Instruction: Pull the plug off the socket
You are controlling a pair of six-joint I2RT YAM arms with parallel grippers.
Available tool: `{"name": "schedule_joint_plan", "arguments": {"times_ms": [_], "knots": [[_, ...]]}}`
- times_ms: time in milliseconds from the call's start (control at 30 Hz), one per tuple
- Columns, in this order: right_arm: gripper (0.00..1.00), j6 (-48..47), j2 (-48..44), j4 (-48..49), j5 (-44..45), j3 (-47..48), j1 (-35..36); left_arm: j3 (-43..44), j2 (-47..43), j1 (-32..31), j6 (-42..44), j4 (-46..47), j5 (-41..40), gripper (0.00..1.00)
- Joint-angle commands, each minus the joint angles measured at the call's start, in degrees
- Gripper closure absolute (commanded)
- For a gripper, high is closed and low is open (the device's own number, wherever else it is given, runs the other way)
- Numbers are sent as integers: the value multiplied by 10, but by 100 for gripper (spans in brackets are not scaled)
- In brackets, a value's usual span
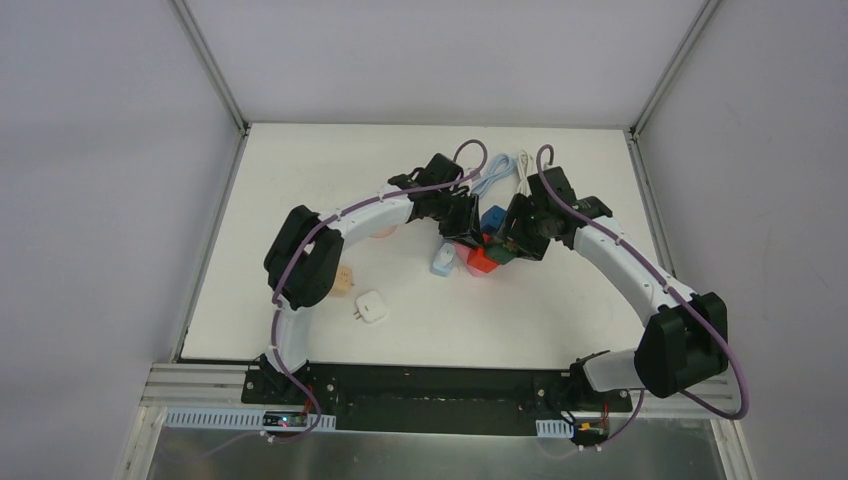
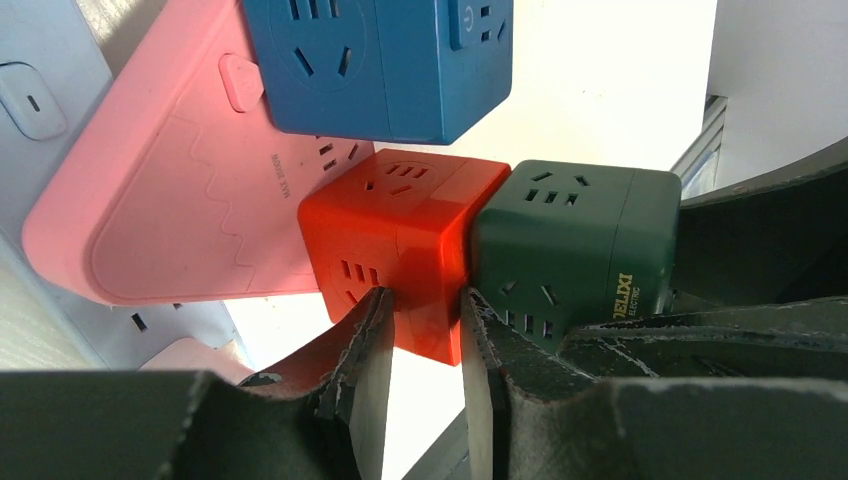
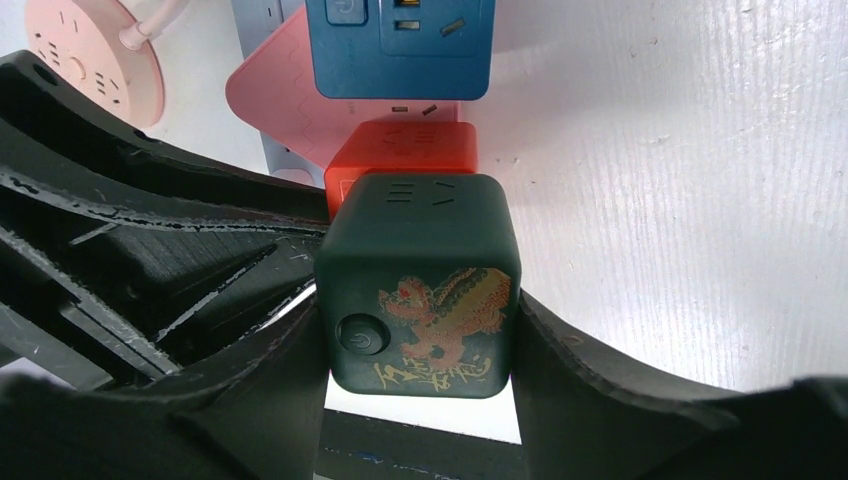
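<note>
the setting is a robot test cell in a laboratory. a white table (image 1: pixel 560 310) stands inside an enclosure of plain grey panels (image 1: pixel 100 200) joined by aluminium profiles (image 1: pixel 210 65). the left arm (image 1: pixel 330 235) and the right arm (image 1: pixel 640 275) are bolted to a black base plate (image 1: pixel 430 385) at the near edge. slotted cable ducts (image 1: pixel 230 420) and purple cables (image 1: pixel 738 375) run beside the plate. the table carries sample hardware, including a red cube (image 2: pixel 400 240), a green cube (image 3: pixel 420 290), a blue cube (image 2: pixel 380 60) and a white adapter (image 1: pixel 371 306).
</note>
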Motion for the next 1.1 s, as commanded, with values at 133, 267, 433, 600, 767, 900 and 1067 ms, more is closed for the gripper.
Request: {"name": "schedule_joint_plan", "arguments": {"times_ms": [133,267,433,600,767,900,1067], "knots": [[100,-97,-50,66,73,20,57,-41,39,-13,59,-143,-94,78],[100,-101,-42,52,91,22,61,-44,37,-13,66,-152,-110,80],[100,-29,-46,23,64,40,30,-54,37,-13,70,-155,-114,81],[100,43,-42,24,-54,42,-27,-57,39,-13,73,-155,-112,82],[100,-35,-50,43,21,40,37,-53,43,-13,75,-162,-113,82],[100,-92,-70,49,63,33,56,-48,47,-13,77,-171,-114,83],[100,-67,-65,16,69,66,38,-41,53,-13,79,-181,-118,84]]}}
